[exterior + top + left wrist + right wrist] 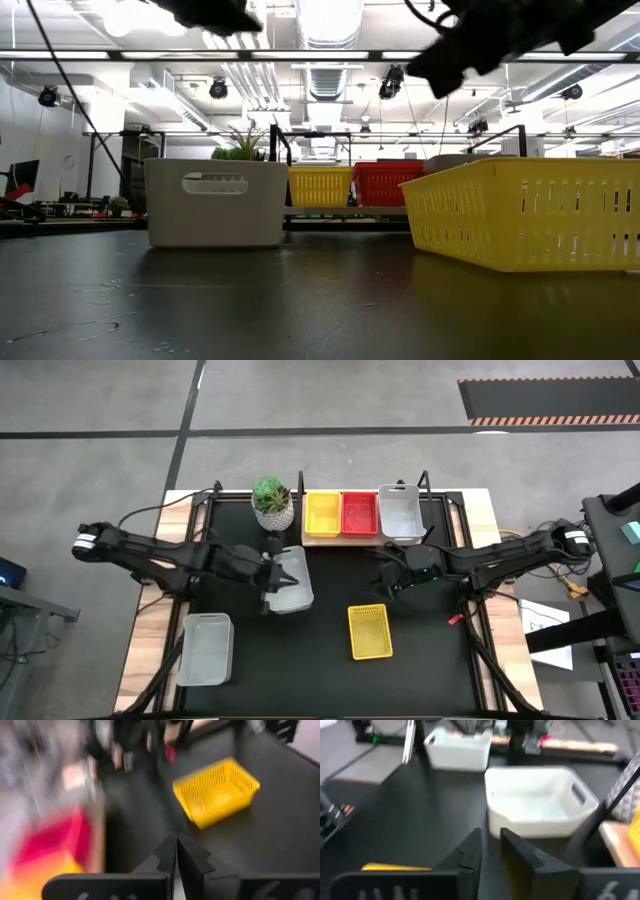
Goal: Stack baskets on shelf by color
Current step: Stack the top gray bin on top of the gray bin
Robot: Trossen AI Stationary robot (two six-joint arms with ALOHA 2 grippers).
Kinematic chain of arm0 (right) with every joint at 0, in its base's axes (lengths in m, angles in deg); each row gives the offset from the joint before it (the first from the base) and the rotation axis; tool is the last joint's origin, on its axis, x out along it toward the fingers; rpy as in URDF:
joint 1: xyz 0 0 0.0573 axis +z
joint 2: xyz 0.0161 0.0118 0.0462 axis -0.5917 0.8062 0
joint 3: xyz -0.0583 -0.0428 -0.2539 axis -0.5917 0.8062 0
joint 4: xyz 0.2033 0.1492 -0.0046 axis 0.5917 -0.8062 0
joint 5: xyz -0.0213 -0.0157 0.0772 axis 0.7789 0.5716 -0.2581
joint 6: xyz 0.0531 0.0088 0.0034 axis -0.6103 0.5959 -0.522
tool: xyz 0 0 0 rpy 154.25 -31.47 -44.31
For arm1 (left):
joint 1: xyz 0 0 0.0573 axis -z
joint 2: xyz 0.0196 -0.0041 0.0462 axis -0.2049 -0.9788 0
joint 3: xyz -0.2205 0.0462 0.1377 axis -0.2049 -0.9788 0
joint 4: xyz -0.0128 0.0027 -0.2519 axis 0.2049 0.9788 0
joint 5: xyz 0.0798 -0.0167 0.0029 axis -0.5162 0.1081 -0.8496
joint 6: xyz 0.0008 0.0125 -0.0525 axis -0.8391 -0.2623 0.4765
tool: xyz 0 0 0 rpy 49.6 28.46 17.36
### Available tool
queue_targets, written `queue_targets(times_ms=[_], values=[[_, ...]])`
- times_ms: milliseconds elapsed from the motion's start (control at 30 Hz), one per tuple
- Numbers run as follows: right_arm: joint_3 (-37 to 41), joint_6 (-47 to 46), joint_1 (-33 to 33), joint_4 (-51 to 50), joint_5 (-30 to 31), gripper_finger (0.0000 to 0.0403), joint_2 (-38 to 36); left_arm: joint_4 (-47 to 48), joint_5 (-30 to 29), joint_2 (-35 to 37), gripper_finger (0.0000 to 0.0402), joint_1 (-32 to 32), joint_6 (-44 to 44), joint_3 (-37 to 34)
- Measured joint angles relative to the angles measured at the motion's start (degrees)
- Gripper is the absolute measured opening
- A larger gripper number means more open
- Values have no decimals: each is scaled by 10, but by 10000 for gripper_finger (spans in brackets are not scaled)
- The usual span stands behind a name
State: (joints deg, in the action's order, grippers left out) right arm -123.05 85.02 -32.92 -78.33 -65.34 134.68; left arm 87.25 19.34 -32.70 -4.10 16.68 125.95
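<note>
My left gripper (272, 577) is over a grey-white basket (290, 582) at table centre. My right gripper (390, 572), slightly parted, grasps nothing. The shelf (362, 539) at 12 o'clock carries yellow, red and grey baskets.

high: straight down over the whole black table (330, 660) | low: at tabletop level, close behind a yellow basket (530, 210), facing the shelf (340, 210) | left wrist: blurred, seemingly toward that basket (216, 792) | right wrist: across a white basket (537, 802) | shared: yellow basket, table
</note>
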Motion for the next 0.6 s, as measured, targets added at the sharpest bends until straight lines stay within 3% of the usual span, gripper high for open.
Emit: queue_targets(times_ms=[133, 300, 433, 600], values=[[-23, -14, 0, 48, 22, 116, 58, -226, 48, 34, 0, -22, -166, -96], [-94, -44, 0, 46, 22, 160, 144, -474, 46, 57, 0, -53, -209, -214], [-168, -47, 1, -16, 20, 178, 209, -557, 10, 81, 0, -66, -209, -272], [-284, -41, 1, -121, 20, 178, 284, -585, -9, 111, 0, -66, -198, -315]])
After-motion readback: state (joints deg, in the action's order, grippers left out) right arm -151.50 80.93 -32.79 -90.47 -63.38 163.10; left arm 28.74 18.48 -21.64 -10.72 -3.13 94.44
